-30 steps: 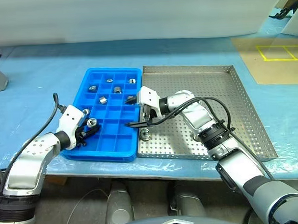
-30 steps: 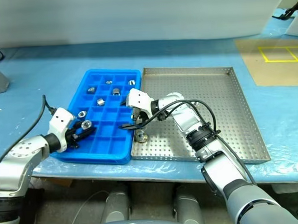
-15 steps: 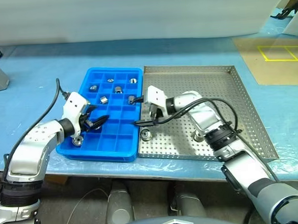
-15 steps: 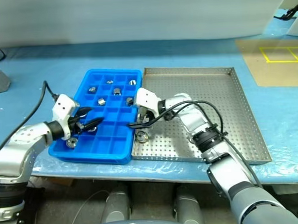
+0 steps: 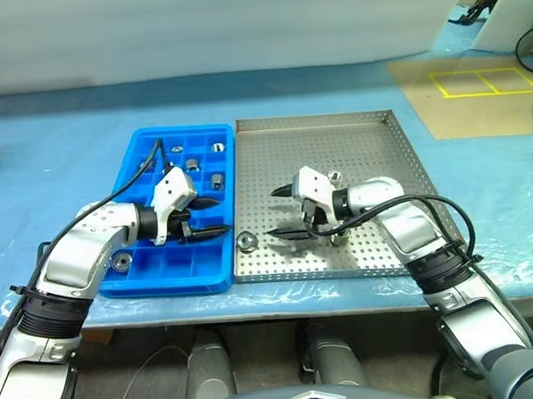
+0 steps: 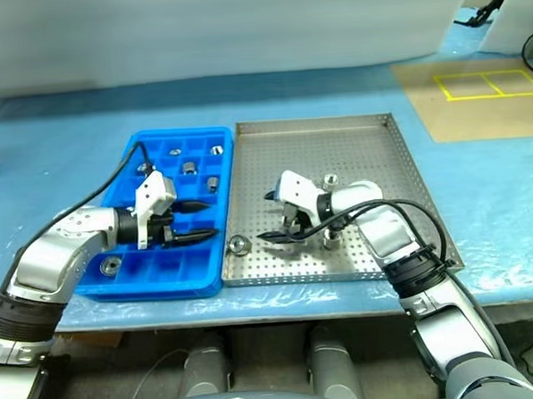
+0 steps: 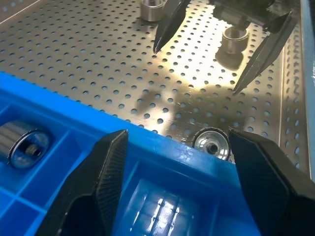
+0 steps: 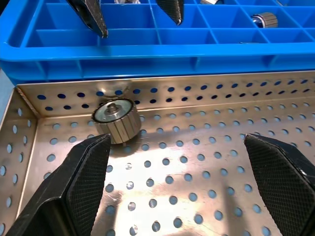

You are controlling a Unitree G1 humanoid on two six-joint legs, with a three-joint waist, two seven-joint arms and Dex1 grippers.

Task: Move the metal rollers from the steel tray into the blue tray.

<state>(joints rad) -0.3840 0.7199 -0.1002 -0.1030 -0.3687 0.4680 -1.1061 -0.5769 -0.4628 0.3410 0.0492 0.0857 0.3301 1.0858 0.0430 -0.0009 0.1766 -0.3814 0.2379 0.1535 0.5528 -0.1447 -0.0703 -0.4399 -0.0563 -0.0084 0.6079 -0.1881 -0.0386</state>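
Roller (image 8: 116,120) | steel tray (image 5: 353,141) corner, between both grippers | right gripper (image 5: 280,212), left gripper (image 5: 216,216) spread, empty

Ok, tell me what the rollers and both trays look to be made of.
Metal rollers: bright silver metal by the look, shiny and reflective. Steel tray: grey sheet metal, dull sheen, its floor punched with rows of holes. Blue tray: probably moulded plastic, glossy uniform blue with thin compartment walls.

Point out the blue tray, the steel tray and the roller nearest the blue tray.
blue tray (image 5: 168,281), left eye view, near rim
steel tray (image 5: 311,119), left eye view, far rim
roller (image 8: 116,120), right wrist view, its side
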